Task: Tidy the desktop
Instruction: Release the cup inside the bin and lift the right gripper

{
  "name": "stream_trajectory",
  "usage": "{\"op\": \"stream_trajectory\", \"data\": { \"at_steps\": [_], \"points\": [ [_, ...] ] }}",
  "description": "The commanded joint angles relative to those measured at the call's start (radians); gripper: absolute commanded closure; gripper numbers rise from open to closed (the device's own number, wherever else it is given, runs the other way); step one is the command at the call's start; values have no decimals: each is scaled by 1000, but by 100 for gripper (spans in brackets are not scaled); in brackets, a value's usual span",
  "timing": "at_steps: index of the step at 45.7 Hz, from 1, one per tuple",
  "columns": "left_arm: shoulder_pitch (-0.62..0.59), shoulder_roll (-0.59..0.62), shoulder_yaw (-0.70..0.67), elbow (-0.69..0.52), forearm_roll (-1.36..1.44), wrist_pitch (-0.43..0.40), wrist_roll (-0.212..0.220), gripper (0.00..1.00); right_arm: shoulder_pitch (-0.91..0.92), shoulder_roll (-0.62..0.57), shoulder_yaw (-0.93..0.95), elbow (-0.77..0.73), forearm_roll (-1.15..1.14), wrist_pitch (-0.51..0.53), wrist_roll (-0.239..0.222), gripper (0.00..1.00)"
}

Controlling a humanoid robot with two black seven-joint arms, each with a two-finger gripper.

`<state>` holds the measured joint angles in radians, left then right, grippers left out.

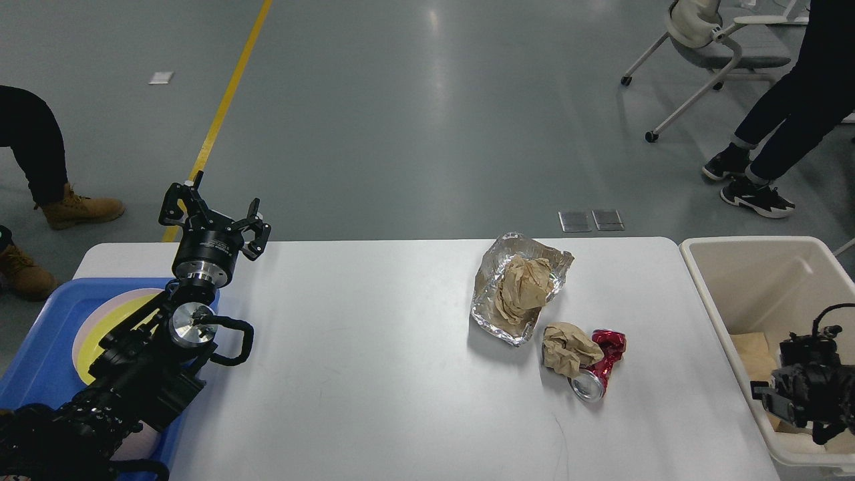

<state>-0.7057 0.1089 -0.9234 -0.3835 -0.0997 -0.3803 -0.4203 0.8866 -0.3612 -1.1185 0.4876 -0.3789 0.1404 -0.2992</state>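
The left tool (215, 215) hangs with fingers apart over the counter's (374, 347) far left. The right tool (798, 394), dark over the bin (708, 267), cannot be read. Foil (491, 307), paper (568, 347) and can (604, 364) lie right.

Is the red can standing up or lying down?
Lying down. The crushed red can rests on its side on the desktop, its round silver end facing us, touching a crumpled brown paper ball.

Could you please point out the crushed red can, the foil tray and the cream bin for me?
crushed red can (603, 364): head view, on its dented red side.
foil tray (492, 267): head view, on its bare back-left wall.
cream bin (748, 277): head view, on its inner far wall.
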Motion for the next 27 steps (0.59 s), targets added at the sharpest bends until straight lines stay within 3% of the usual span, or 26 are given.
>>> {"op": "stream_trajectory", "data": {
  "at_steps": [1, 12, 16, 22, 27],
  "points": [
    [0, 0, 0, 0, 0, 0, 0, 4, 2, -12, 0, 2, 2, -1, 0, 7],
    [0, 0, 0, 0, 0, 0, 0, 4, 83, -28, 3, 34, 9, 15, 0, 0],
    [0, 0, 0, 0, 0, 0, 0, 4, 202, -99, -10, 138, 11, 34, 0, 0],
    [-1, 0, 0, 0, 0, 0, 0, 4, 498, -176, -40, 333, 9, 152, 0, 0],
    [0, 0, 0, 0, 0, 0, 0, 4, 750, -174, -98, 404, 11, 335, 0, 0]
  ]
}}
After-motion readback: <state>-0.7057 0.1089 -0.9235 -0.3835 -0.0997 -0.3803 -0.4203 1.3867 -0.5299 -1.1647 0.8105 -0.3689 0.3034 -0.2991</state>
